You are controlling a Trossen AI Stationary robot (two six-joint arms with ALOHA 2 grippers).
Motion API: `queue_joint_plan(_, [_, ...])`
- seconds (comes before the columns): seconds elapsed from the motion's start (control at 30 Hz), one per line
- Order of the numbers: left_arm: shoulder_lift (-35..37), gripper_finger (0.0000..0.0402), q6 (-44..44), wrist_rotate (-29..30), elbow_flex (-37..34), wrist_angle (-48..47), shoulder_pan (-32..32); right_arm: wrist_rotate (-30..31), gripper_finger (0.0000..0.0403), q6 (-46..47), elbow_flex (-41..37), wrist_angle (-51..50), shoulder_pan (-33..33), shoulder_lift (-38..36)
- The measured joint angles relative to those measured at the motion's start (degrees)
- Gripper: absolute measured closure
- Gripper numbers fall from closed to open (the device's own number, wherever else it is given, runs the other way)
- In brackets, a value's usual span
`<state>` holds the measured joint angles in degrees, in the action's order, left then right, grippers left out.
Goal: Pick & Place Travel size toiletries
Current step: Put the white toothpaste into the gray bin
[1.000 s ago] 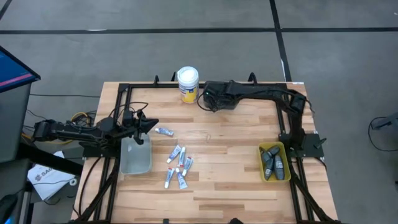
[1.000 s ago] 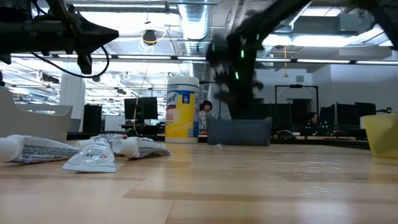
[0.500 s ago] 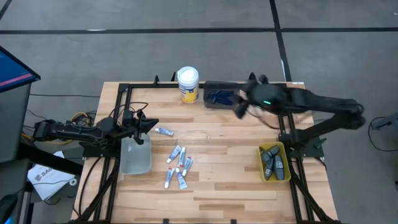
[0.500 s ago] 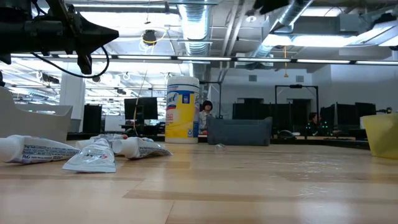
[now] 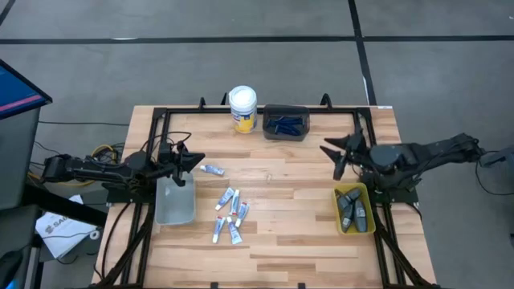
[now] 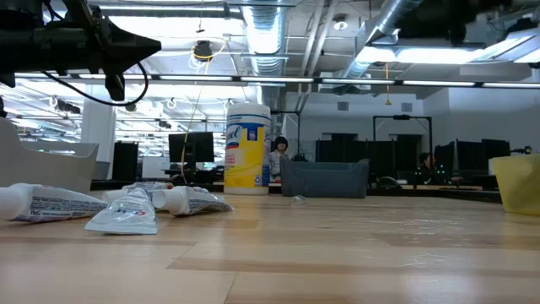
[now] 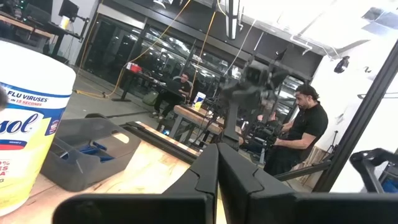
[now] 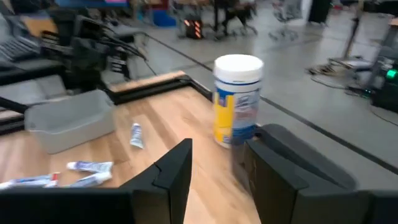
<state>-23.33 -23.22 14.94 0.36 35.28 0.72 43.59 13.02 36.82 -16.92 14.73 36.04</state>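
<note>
- The right hand (image 5: 337, 154) hangs above the desk (image 5: 297, 233) near its right edge, fingers spread and carrying nothing, between the dark tray (image 5: 286, 123) at the far edge and the yellow tray (image 5: 354, 209) on the right.
- Its position suggests a hand between sorting trips, free to reach for another item.
- The left hand (image 5: 193, 160) hovers at the desk's left side, over the far end of the clear tray (image 5: 175, 201); its fingers lie pressed together in the left wrist view, clenched on nothing visible.
- The white-and-blue tubes (image 5: 230, 215) lie in a loose cluster near the desk's middle, with one stray tube (image 5: 212, 169) just beyond the left hand; none sits in a tray.
- From desk level the same tubes (image 6: 135, 205) lie flat and overlapping, a jumble that could make a single clean pick awkward.
- The dark tray holds thin dark-blue razors (image 5: 287, 124), seemingly gathered there by type.
- The yellow tray holds dark grey pods (image 5: 352, 210), packed closely.
- The clear tray looks empty, which suggests it is meant for the tubes; that is a judgement from the layout.
- A white-lidded yellow jar (image 5: 242, 107) stands upright beside the dark tray.
- People (image 7: 303, 134) are at work in the room beyond the desk.
</note>
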Motion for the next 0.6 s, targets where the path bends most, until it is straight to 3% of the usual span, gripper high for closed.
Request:
queue_joint_plan(0.33, [0.00, 0.0401, -0.15, -0.04, 0.00, 0.10, -0.01, -0.15, 0.0264, -11.16, -22.26, 27.23, 2.58, -11.24])
queue_joint_plan(0.43, [0.00, 0.0401, -0.15, -0.04, 0.00, 0.36, 0.01, -0.75, 0.0268, -16.17, -24.26, 30.87, 2.55, -15.30])
queue_joint_plan(0.6, [0.02, 0.0401, -0.15, -0.03, 0.00, 0.56, -0.01, -7.28, 0.0275, -24.89, -24.48, 30.09, 2.55, -24.48])
